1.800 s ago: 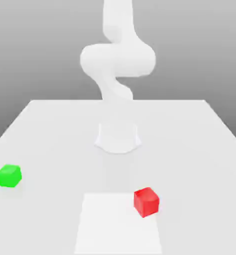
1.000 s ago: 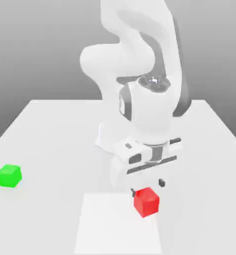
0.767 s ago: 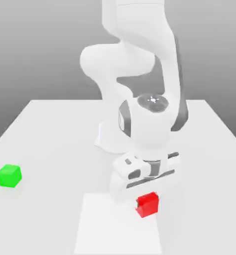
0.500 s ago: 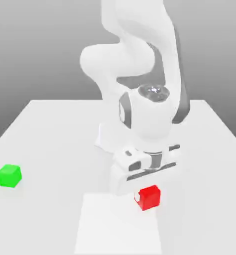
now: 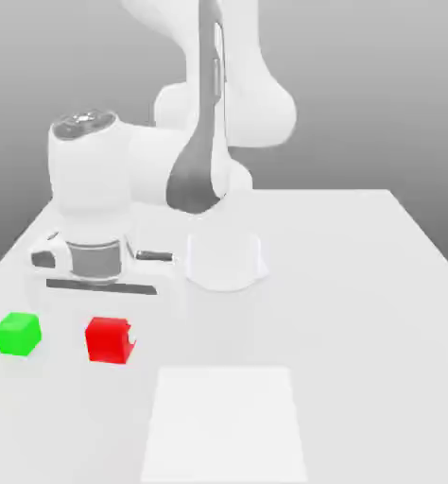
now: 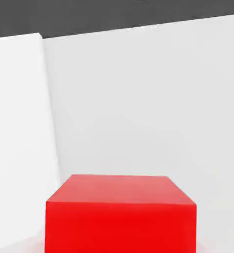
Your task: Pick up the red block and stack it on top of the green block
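We see the gripper (image 5: 110,326) clamped tight on the red block (image 5: 109,340), carried clear of the table (image 5: 360,312) w/ the arm's white hand directly above it. In the hand view the red block (image 6: 120,215) sits close up vs. the pale tabletop. The green block (image 5: 18,334) rests on the table near the exterior view's left edge, just beside the red 1 but apart, approx. level w/ it. A lighter square patch (image 5: 225,425) lies twd the front.
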You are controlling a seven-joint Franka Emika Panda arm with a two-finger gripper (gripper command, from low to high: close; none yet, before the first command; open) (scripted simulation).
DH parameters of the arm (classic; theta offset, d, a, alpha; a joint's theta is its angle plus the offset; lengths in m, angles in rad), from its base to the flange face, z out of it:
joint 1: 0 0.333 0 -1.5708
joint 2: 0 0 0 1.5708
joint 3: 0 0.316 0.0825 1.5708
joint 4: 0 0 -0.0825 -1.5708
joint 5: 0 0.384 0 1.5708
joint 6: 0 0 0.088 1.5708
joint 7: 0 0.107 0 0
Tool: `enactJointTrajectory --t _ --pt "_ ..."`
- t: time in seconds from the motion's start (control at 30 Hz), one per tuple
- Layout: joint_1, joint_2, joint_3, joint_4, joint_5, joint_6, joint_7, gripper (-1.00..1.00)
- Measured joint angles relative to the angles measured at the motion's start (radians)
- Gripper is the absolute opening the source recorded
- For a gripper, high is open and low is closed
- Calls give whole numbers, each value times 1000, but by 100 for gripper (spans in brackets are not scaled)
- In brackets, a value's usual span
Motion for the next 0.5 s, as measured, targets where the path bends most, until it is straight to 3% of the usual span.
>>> enactJointTrajectory --t 0.27,0.47,0.5 --pt "-278 -1 -141 51 -6 -50 -14 -100" --pt "-335 187 -59 66 176 108 -147 -100" --pt "-343 207 -46 68 196 125 -161 100"
